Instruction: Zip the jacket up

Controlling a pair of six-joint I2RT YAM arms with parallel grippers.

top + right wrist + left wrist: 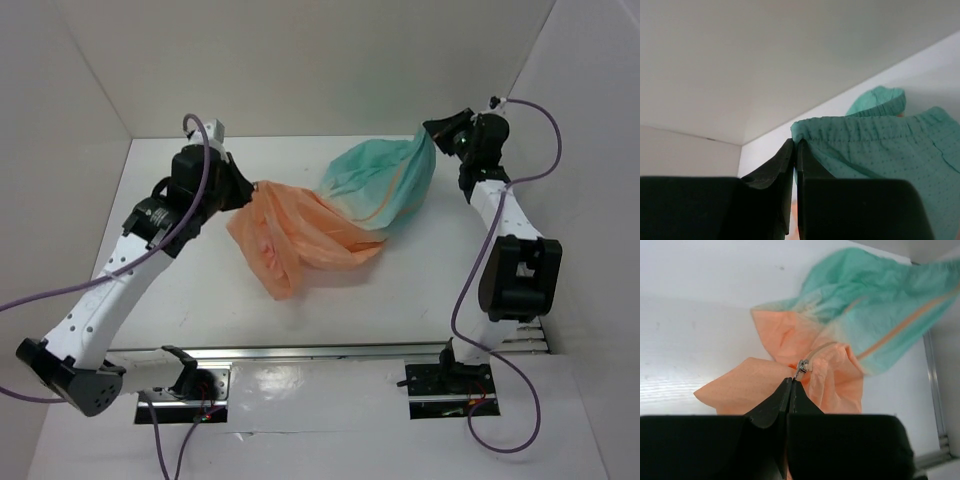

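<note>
I hold the jacket point(340, 215) stretched across the far half of the worktop: left gripper point(791, 382) clamped at the slider point(802, 366), right gripper point(795, 147) clamped on the teal hem near the far-right corner, to tension the zip

Thin matt cloth jacket point(330, 215), metal zipper pull point(802, 367).

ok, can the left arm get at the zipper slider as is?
Likely yes. The zipper slider lies uncovered right at the shut jaws of the left arm, which pinch the jacket at its orange end; whether they already hold its pull I can't tell.
</note>
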